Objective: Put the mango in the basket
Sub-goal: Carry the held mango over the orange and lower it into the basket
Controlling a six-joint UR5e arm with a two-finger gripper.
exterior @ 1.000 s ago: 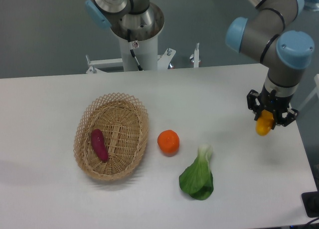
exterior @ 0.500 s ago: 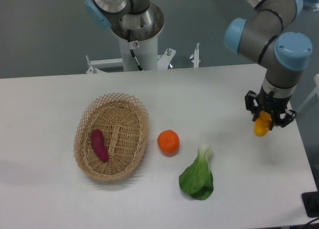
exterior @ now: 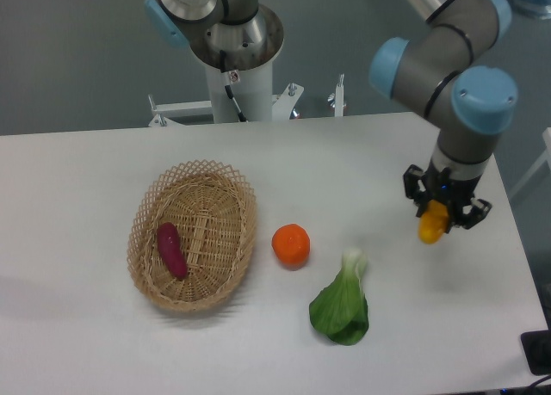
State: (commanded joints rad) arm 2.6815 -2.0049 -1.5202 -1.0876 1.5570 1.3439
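Observation:
The mango (exterior: 430, 224) hangs above the right side of the table, its yellow-orange end poking down out of my gripper (exterior: 437, 211), which is shut on it. The black fingers hide most of the fruit. Far to the left lies the tan wicker basket (exterior: 226, 184), oval with an open-weave rim, and a dark purple vegetable (exterior: 170, 249) rests inside it. The gripper is well to the right of the basket and lifted off the table.
A round orange fruit (exterior: 291, 244) sits just right of the basket. A green leafy vegetable (exterior: 342, 302) lies in front of it, between basket and gripper. The robot's base column (exterior: 233, 46) stands behind the table.
The gripper has carried the mango leftward, by a small step toward the table's middle. The basket, orange fruit and greens have not moved.

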